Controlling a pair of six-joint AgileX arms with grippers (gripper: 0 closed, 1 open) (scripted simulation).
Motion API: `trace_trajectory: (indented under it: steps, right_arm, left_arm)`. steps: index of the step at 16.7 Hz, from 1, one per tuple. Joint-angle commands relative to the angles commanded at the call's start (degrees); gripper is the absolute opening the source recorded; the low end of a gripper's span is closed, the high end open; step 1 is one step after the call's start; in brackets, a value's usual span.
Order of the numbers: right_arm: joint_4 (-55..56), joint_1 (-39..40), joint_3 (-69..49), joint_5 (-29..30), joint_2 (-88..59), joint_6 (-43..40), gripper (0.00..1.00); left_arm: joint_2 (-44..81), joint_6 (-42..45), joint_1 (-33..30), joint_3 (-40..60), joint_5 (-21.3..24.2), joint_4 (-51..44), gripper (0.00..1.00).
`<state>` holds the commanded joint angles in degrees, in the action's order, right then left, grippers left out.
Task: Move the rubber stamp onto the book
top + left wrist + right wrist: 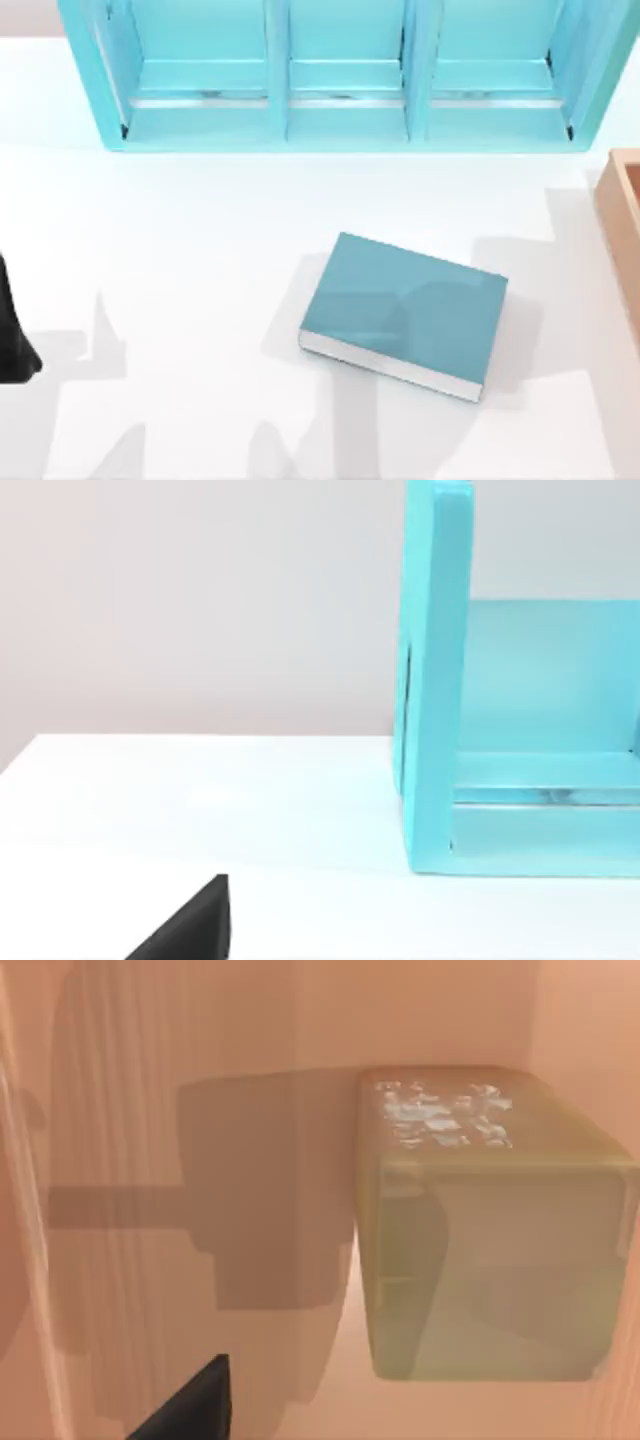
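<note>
Stamp (490,1230): rigid olive-tan block inside orange box (622,215), three o'clock; grip flat sides.
Book (405,312): flat, stiff, centre.
Fingers: cannot tell, either gripper.

top: overhead, straight down on table (200,250) | left wrist: low, faces shelf unit (440,680), shared with top | right wrist: close inside box (200,1110)

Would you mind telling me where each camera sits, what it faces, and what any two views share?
Top view: above the table, looking down on the book, the light-blue shelf unit at the far edge and an orange-brown box at the right edge; a dark part of the left arm shows at the left edge.
Left wrist view: low over the table, facing the shelf unit's end; a dark pincer tip shows.
Right wrist view: inside orange-brown walls, facing an olive-tan block; a dark pincer tip shows.
Shared: the top and left wrist views both show the shelf unit.
</note>
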<state>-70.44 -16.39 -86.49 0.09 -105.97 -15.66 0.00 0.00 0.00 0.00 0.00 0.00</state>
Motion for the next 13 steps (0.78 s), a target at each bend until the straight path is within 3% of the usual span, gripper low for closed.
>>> trace_trajectory:
  steps: [7, 12, 13]
  right_arm:
    - [17.6, 0.0, 12.5, 0.0, -4.3, 0.1, 1.0]
    - [19.3, 0.0, 14.0, 0.0, -4.9, 0.1, 1.0]
    - [19.3, 0.0, 14.0, 0.0, -4.9, 0.1, 0.92]
  left_arm:
    - [0.0, 0.0, 0.0, 0.0, 0.0, 0.0, 1.0]
    - [0.0, 0.0, 0.0, 0.0, 0.0, 0.0, 1.0]
    - [0.0, 0.0, 0.0, 0.0, 0.0, 0.0, 1.0]
